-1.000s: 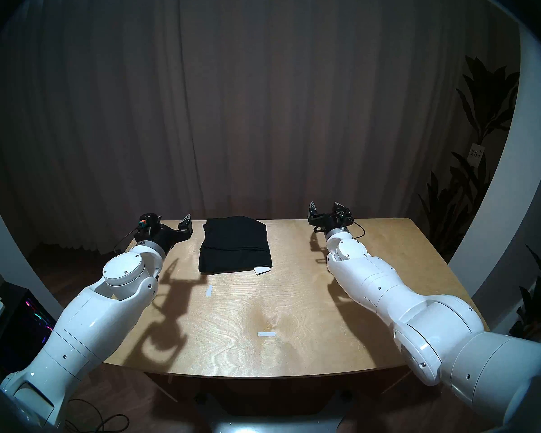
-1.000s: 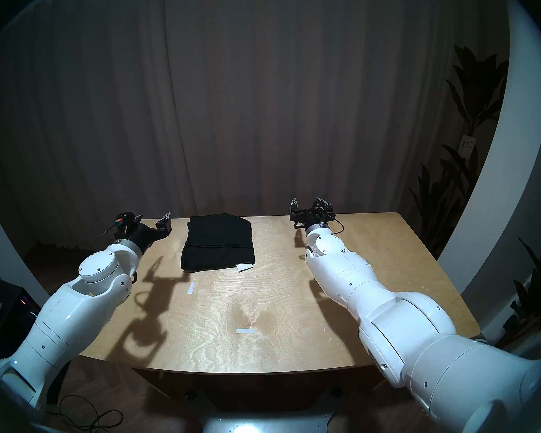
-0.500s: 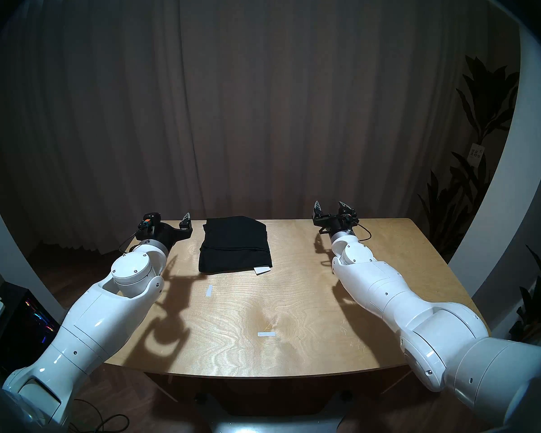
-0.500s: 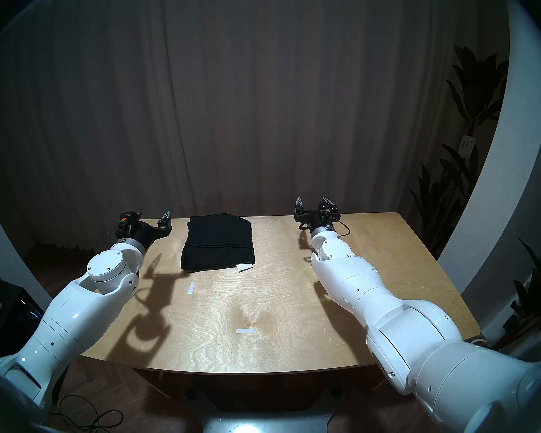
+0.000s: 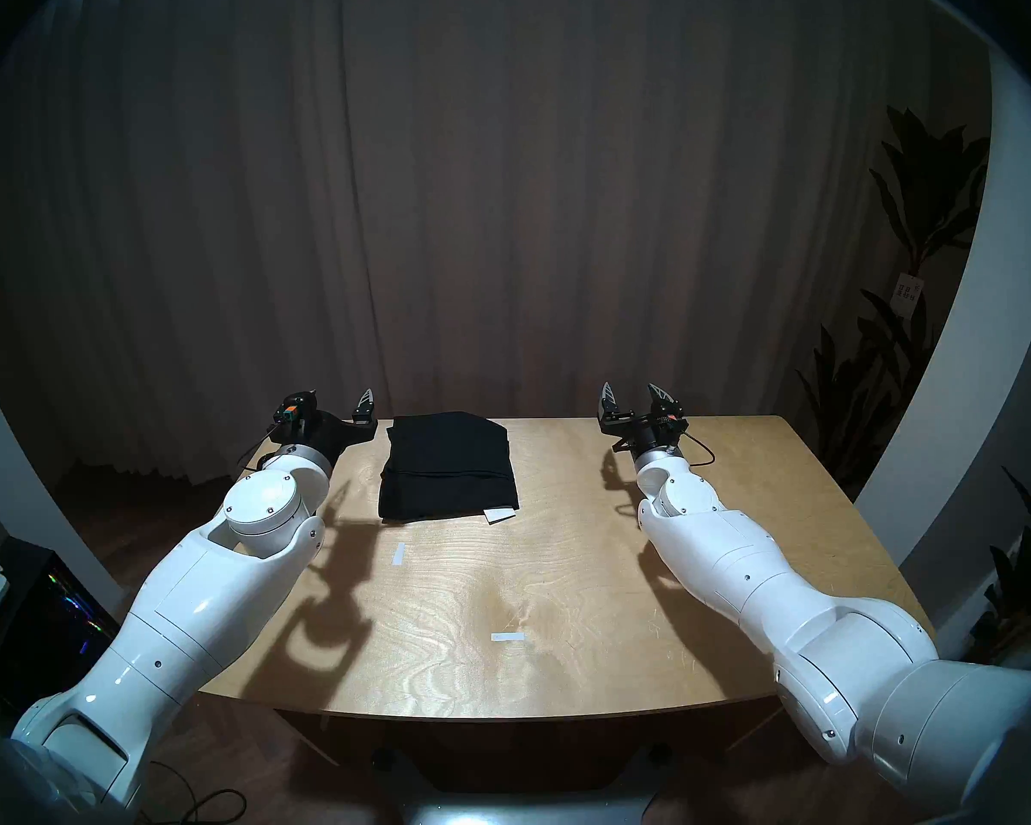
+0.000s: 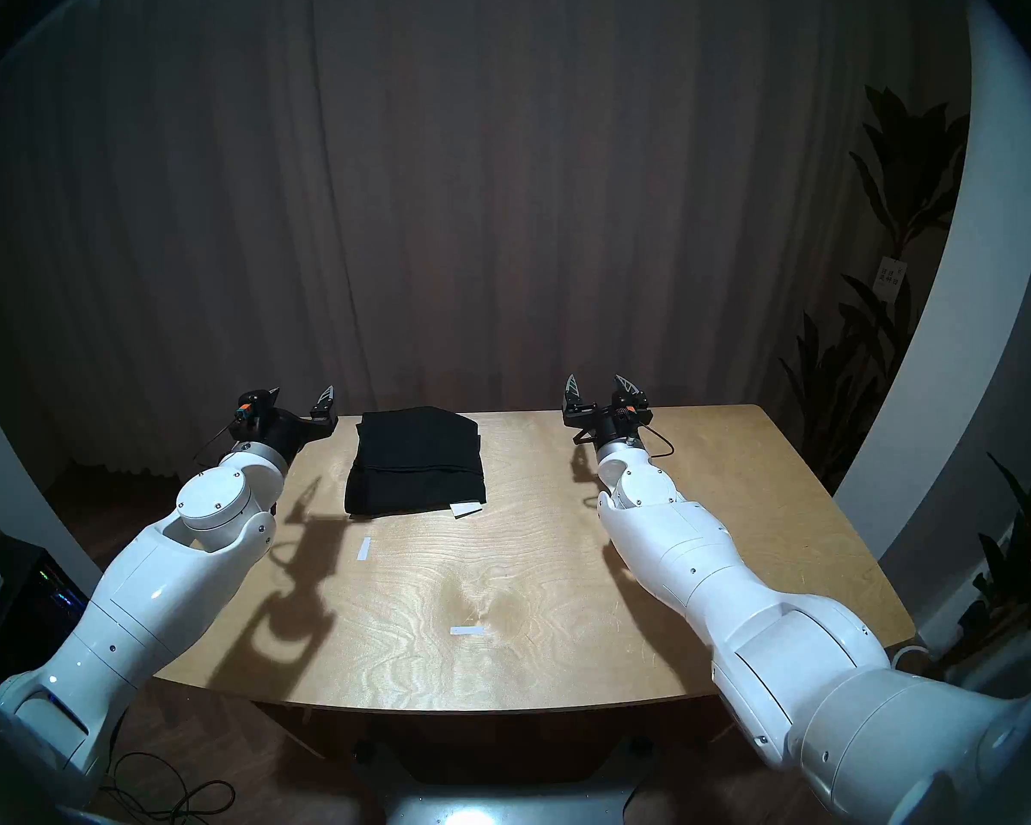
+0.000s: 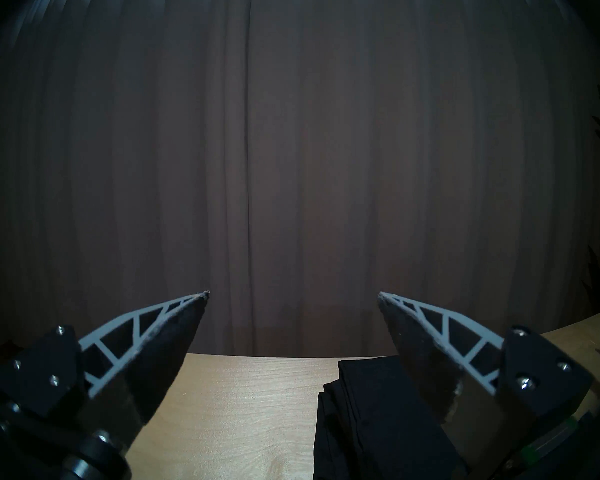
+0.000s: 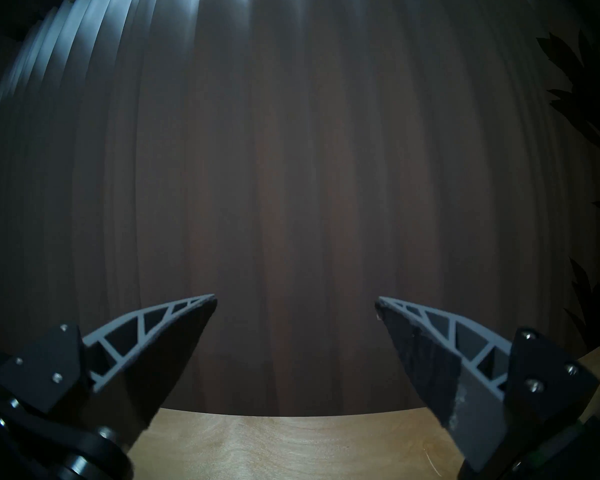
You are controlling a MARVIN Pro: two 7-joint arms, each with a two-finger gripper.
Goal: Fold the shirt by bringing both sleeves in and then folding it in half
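Evidently light, limp and prone to slump, the shirt (image 5: 449, 466) lies folded near the table (image 5: 620, 568) far edge, best pinched at a near corner; left gripper (image 7: 293, 304) and right gripper (image 8: 296, 301) both gape wide, empty.

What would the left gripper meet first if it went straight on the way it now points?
Probably nothing on the table: the left gripper, jaws open, points past the far edge at the curtain, so the curtain comes first. The folded shirt lies off to its right, outside that line, though depth is unclear.
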